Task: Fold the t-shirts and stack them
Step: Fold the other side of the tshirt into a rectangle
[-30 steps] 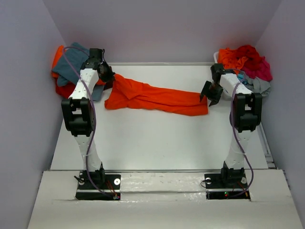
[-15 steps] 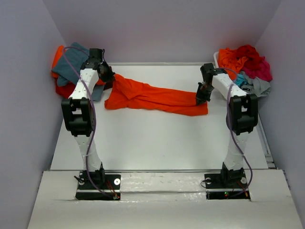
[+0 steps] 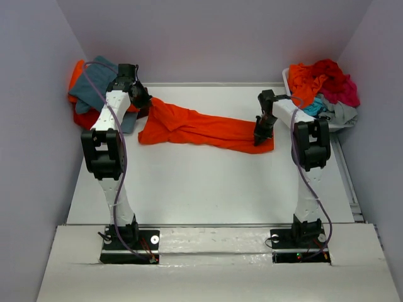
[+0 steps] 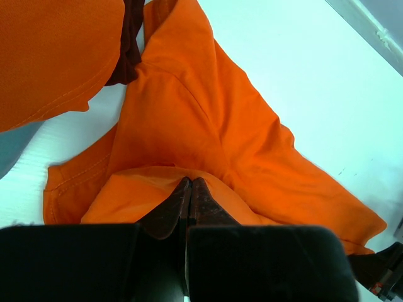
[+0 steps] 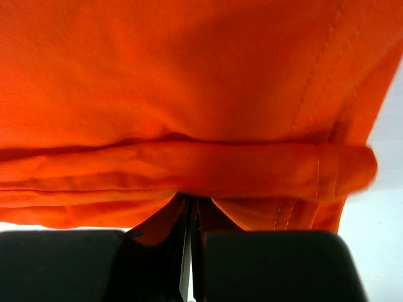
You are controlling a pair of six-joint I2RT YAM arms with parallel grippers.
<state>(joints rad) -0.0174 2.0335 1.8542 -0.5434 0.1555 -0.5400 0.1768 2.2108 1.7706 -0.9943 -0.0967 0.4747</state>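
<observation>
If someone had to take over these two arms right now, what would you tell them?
Left gripper: shut on the orange shirt, left end.
Right gripper: shut on its right end.
Shirt lies bunched lengthwise across the far table.
Other shirts: left heap at the far corner, right heap in the bin.
Done: both ends gripped; nothing visibly folded.
Left: spread, fold, stack this one, then the rest.

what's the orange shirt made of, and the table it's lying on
The orange shirt looks like soft matte cloth, probably cotton knit: it creases, drapes and has stitched hems. The table seems a hard, smooth white board, perhaps laminate; slightly glossy.
</observation>
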